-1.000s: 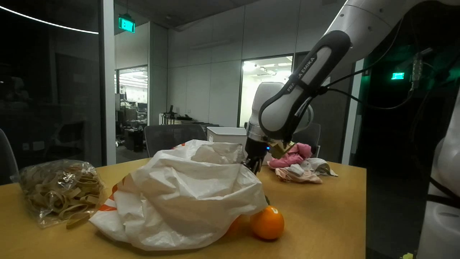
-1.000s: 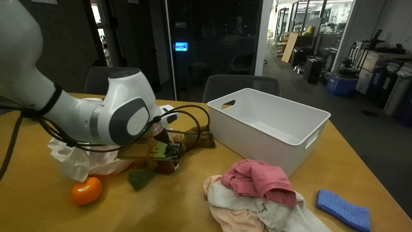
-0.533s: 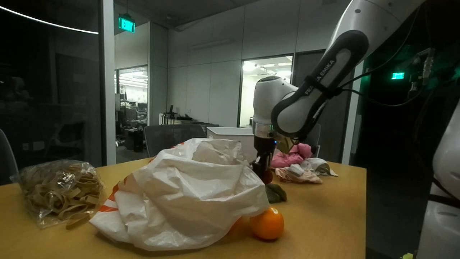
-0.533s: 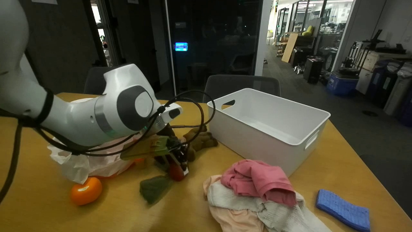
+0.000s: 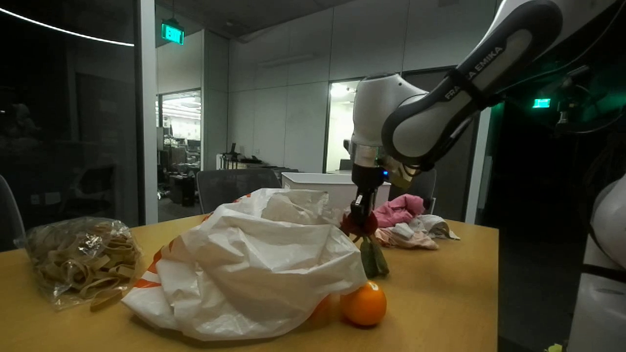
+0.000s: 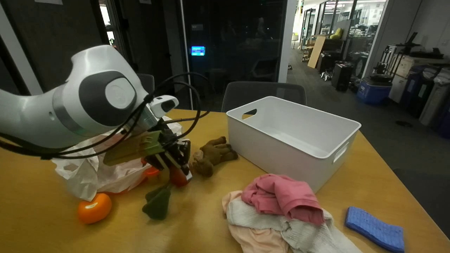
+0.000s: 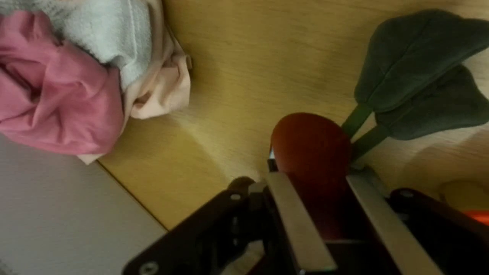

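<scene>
My gripper (image 7: 315,170) is shut on a dark red rounded thing (image 7: 311,143); its two green leaves (image 7: 414,68) stick out to one side on short stems. In an exterior view the gripper (image 5: 363,215) points down beside the white plastic bag (image 5: 274,259), with the red thing (image 5: 366,226) between its fingers and the leaves (image 5: 374,256) hanging below. In an exterior view the leaves (image 6: 158,202) hang close to the table; whether they touch it I cannot tell. An orange fruit (image 5: 364,303) sits at the bag's edge, near the leaves.
A white bin (image 6: 274,144) stands on the table (image 6: 197,225). Pink, white and peach cloths (image 6: 281,203) lie in front of it, with a blue cloth (image 6: 374,228) beside them. A brown plush toy (image 6: 214,154) lies by the bin. A clear bag of tan bands (image 5: 85,259) lies beside the white bag.
My gripper has risen from beside the white bag, carrying the red thing up. Its green leaves now hang more steeply. The bag, fruit, bin and cloths look unmoved.
</scene>
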`<state>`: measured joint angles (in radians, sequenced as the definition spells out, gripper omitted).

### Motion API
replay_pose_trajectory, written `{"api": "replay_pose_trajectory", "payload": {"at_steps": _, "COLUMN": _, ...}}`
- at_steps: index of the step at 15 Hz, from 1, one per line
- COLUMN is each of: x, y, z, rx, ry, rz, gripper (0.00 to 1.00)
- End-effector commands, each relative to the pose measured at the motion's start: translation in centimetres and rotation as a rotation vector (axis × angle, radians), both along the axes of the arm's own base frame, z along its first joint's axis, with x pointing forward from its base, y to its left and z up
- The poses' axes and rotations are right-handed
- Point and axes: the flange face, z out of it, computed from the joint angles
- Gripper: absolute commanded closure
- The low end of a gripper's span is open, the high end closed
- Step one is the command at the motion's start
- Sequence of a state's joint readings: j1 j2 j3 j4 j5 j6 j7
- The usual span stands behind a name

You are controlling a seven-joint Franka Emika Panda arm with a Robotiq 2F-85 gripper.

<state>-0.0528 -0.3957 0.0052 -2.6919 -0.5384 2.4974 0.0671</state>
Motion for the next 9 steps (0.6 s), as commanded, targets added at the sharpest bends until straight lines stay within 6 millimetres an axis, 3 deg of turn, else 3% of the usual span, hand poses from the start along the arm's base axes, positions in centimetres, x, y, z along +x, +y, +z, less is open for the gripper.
{"api": "replay_pose_trajectory", "payload": {"at_steps": 1, "x": -4.2, "y": 2.6, "z": 3.7, "rx": 0.006, "ry": -0.165, "rz": 0.097, "gripper": 0.91}}
{"api": "replay_pose_trajectory", "payload": {"at_steps": 2, "x": -2.9, "y": 3.6, "z": 5.8, "rx": 0.006, "ry": -0.207, "rz": 0.118, "gripper": 0.91}}
{"api": "replay_pose_trajectory", "payload": {"at_steps": 5, "x": -3.7, "y": 6.5, "z": 9.5, "rx": 0.019, "ry": -0.329, "rz": 0.195, "gripper": 0.91}}
{"api": "replay_pose_trajectory", "payload": {"at_steps": 7, "x": -4.3, "y": 8.6, "z": 11.2, "rx": 0.043, "ry": -0.401, "rz": 0.252, "gripper": 0.91}}
{"api": "replay_pose_trajectory", "payload": {"at_steps": 9, "x": -4.7, "y": 10.2, "z": 11.6, "rx": 0.065, "ry": -0.411, "rz": 0.3, "gripper": 0.91}}
